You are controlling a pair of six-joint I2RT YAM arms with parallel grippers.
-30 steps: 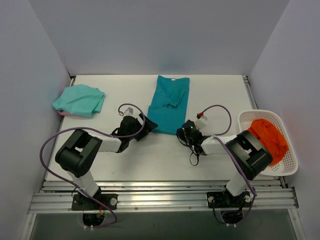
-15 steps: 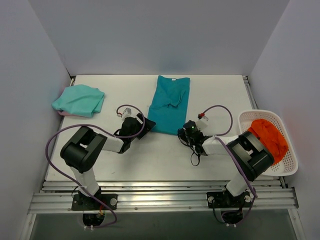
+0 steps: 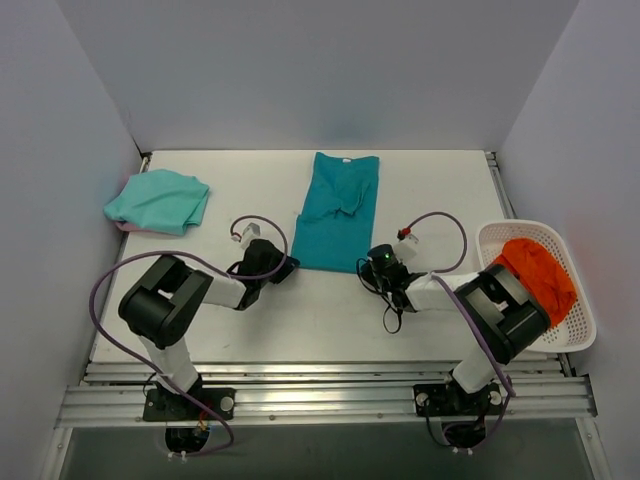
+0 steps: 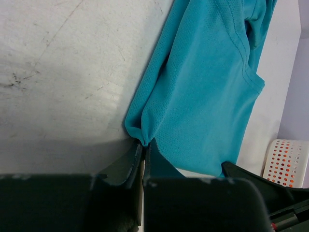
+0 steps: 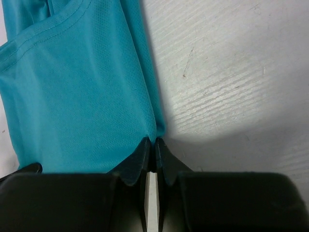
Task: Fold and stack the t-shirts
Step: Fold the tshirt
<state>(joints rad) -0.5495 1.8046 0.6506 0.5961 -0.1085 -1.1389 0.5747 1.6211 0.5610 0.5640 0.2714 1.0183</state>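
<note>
A teal t-shirt (image 3: 338, 210) lies lengthwise at frame centre. Its two lower corners are pinched tight by the left gripper (image 3: 285, 266) and right gripper (image 3: 371, 262), likely so the shirt can be pulled straight. A mint t-shirt (image 3: 158, 200) is heaped at upper left.

A white table (image 3: 300, 320) is seen from above, boxed in on 3 sides by plain matte walls: back wall (image 3: 320, 70), left wall (image 3: 50, 220) & right wall (image 3: 590, 120). All are pale grey w/ a faint lilac cast. Aluminium rails (image 3: 330, 395) are run along the near edge, one behind the other. A thinner side rail (image 3: 497, 185) is fitted along the table's rt edge. Below the rails a dark grey-green floor strip (image 3: 320, 455) is shown. Light is soft & even, and shadows on the top are kept weak. Close up, the tabletop is seen worn: dark specks (image 4: 19, 79) & fine scratches in the left wrist view, streaky grain w/ a small brown mark (image 5: 186, 70) in the rt wrist view.
</note>
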